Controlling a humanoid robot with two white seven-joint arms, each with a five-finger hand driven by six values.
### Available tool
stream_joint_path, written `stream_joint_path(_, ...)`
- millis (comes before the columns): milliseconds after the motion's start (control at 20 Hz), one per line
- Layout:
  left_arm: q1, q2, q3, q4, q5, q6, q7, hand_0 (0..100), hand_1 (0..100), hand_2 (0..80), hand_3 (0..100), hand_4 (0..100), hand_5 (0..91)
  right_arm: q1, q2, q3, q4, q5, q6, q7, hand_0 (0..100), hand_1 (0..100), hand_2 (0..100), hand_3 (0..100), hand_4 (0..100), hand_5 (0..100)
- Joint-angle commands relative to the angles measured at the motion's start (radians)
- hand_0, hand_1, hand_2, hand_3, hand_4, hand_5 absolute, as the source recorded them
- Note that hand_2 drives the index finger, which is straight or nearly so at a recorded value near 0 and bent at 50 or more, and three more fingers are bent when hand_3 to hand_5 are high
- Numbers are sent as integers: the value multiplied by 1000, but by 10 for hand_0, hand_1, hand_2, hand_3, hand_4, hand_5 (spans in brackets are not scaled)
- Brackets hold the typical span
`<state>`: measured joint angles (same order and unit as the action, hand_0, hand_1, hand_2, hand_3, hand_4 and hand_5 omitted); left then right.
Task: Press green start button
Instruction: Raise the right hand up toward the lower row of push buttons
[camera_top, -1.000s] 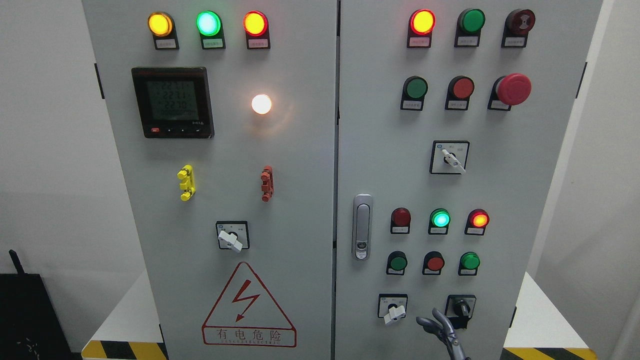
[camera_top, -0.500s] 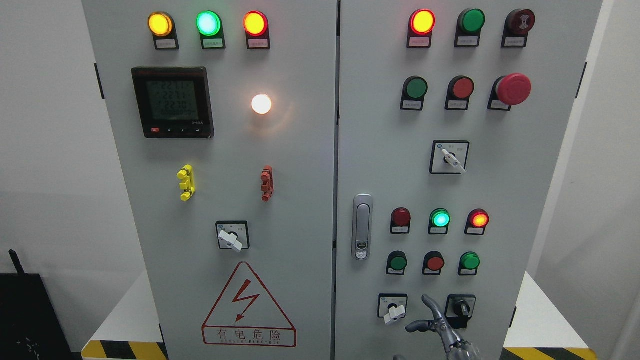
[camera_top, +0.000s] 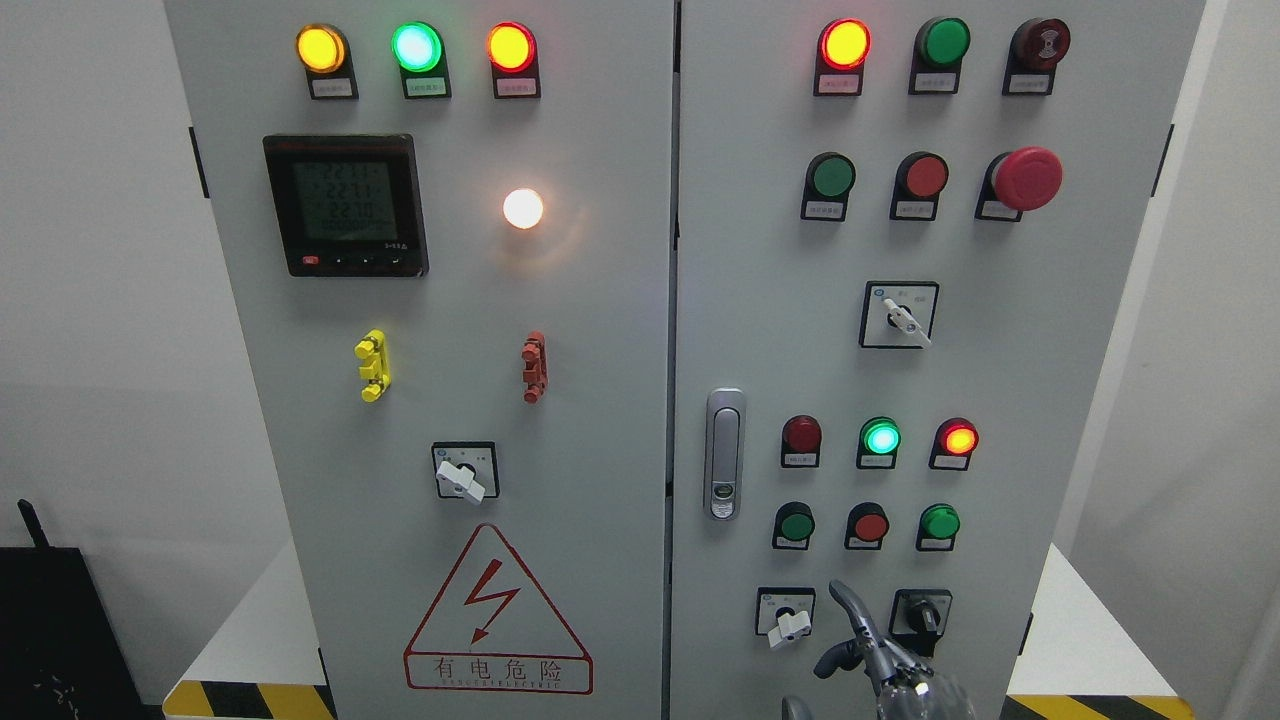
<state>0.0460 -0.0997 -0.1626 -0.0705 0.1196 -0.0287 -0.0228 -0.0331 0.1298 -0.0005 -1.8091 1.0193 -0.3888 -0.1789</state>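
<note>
At the bottom edge of the head view, right of centre, the right hand (camera_top: 880, 660) shows in front of the right door of a grey control cabinet (camera_top: 600, 300), its arm entering from the lower right. One finger (camera_top: 848, 605) is extended upward and slightly left, another juts sideways below it, and the rest appear loosely bent; the hand holds nothing and reads as relaxed rather than clenched. The extended fingertip lies between a white rotary selector (camera_top: 786, 618) and a black key switch (camera_top: 921, 612), below a row of three push buttons: a dark green button (camera_top: 797, 524), a red button (camera_top: 870, 525) and a brighter green button (camera_top: 940, 521). Which green button is the start control cannot be read from the labels, which are too small; a further green button (camera_top: 832, 176) sits higher on the same door. The fingertip touches none of them. The left arm is not in view. Judgement: such a button is a rigid, panel-fixed, spring-returned cap, not fragile, with a smooth domed face; it is not to be gripped but pushed squarely at the centre with one fingertip. An off-centre approach may slide off toward the adjacent red button, so the finger should be aligned before contact.
</note>
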Motion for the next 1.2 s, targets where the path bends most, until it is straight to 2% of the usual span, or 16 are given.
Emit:
stream_joint_path(0,2,0,0,0,0,0,0,120,556,0,0,0,0,-37,-1,-55,16,85,7,-2,546,298,0,644,638,638)
stream_joint_path(1150,0,0,0,0,0,0,0,120,556,0,0,0,0,-116,2,-42,140,104,25,-1,547,310,0,659,649,647)
